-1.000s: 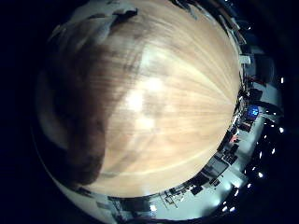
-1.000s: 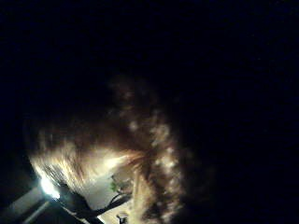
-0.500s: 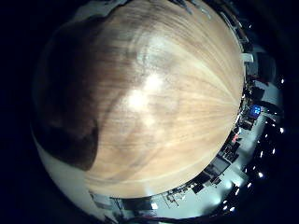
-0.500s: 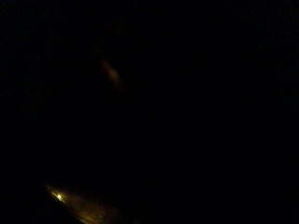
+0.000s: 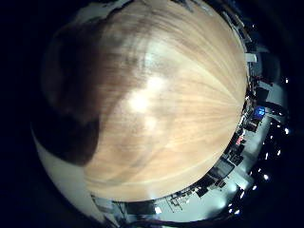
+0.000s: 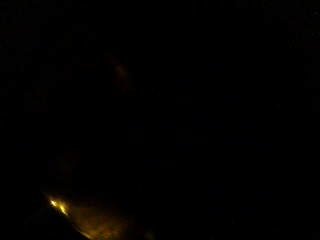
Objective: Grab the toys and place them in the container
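A dark brown furry toy [image 5: 71, 118] fills one side of the little finger side palm view, blurred and very close to the palm. It lies on or just over a light wooden table [image 5: 180, 109]. The thumb side palm view is almost wholly black, as if covered from close up, with only a small yellow glint [image 6: 57, 205] at one edge. No part of my right hand shows in either view. No container is in view.
Beyond the table's far edge stand dark room furniture and a small blue screen [image 5: 260, 112]. A pale strip [image 5: 66, 185] runs along the table's edge beside the toy.
A second ago the thumb side view showed lit brown fur; since half a second ago it has been black. In the other view the furry shape has shifted slightly with the camera.
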Controlling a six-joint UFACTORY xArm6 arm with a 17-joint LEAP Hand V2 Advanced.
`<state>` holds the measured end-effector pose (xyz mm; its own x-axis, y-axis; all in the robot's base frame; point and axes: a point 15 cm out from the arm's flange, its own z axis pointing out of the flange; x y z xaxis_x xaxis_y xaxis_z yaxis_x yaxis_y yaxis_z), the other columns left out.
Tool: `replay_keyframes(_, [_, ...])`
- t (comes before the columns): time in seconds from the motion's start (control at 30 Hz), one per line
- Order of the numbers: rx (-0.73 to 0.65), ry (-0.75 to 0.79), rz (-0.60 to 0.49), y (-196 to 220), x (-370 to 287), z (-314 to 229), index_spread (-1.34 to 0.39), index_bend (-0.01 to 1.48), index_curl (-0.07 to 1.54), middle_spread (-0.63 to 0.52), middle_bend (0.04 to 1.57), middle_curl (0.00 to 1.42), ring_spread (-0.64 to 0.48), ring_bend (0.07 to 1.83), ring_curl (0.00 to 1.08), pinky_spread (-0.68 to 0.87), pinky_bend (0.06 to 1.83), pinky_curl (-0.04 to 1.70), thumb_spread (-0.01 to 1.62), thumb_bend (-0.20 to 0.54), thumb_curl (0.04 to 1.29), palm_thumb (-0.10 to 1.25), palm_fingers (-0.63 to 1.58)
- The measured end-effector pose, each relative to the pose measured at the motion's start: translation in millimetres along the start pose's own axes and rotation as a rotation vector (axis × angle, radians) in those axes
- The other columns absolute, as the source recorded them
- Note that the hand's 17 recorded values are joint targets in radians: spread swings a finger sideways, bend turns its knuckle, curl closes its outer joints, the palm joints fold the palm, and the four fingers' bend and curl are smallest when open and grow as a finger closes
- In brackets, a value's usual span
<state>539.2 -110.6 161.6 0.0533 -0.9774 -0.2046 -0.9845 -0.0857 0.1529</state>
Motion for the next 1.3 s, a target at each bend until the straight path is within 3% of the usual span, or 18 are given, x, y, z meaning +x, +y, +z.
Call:
replay_keyframes(0.63, [0.130, 0.046, -0.029, 27, -26, -109, -0.50, 0.54, 0.64, -0.26, 1.14, 0.69, -0.24, 1.31, 0.57, -0.35, 1.29, 0.55, 1.16, -0.015, 0.28, 0.85, 1.18])
replay_keyframes(1.07, [0.256, 0.078, -0.184, 71, -133, -205, -0.51, 0.50, 0.70, -0.25, 1.15, 0.67, -0.24, 1.33, 0.57, -0.37, 1.28, 0.55, 1.15, -0.015, 0.28, 0.86, 1.18])
replay_keyframes(1.3, [0.285, 0.081, -0.278, 95, -199, -219, -0.52, 0.48, 0.73, -0.25, 1.16, 0.67, -0.24, 1.33, 0.57, -0.37, 1.27, 0.55, 1.15, -0.015, 0.28, 0.86, 1.19])
